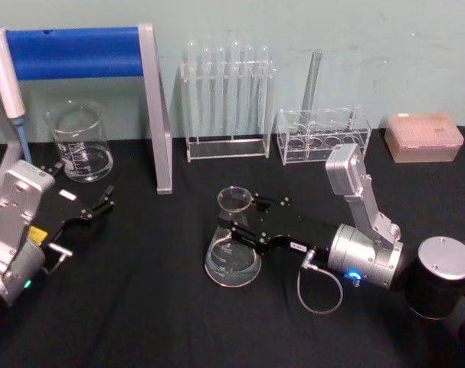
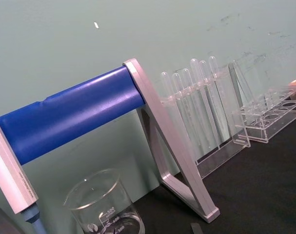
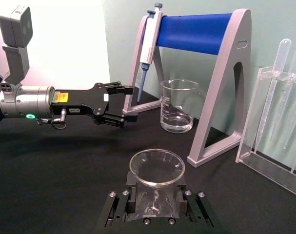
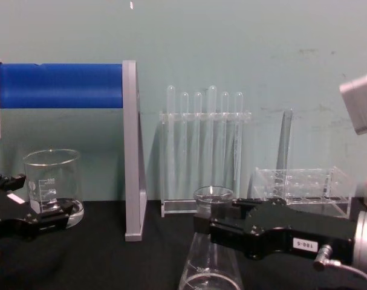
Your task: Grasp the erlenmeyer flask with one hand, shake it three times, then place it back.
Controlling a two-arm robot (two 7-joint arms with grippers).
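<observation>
The erlenmeyer flask (image 1: 232, 257) is clear glass and stands on the black table at centre. Its round rim (image 3: 156, 167) faces the right wrist camera. My right gripper (image 1: 234, 224) reaches in from the right, its black jaws shut on the flask's neck just below the rim. From the chest view the gripper (image 4: 202, 225) crosses the neck, with the flask's cone (image 4: 210, 269) showing beneath it. My left gripper (image 1: 102, 202) hovers open at the left, well away from the flask and near the beaker, also visible from the right wrist (image 3: 128, 105).
A glass beaker (image 1: 80, 142) holding a little liquid stands back left under the blue-barred pipette stand (image 1: 157, 115), where a pipette (image 1: 6, 77) hangs. Behind the flask are a test tube rack (image 1: 226, 100), a lower clear rack (image 1: 324, 134) and a pink box (image 1: 424, 136).
</observation>
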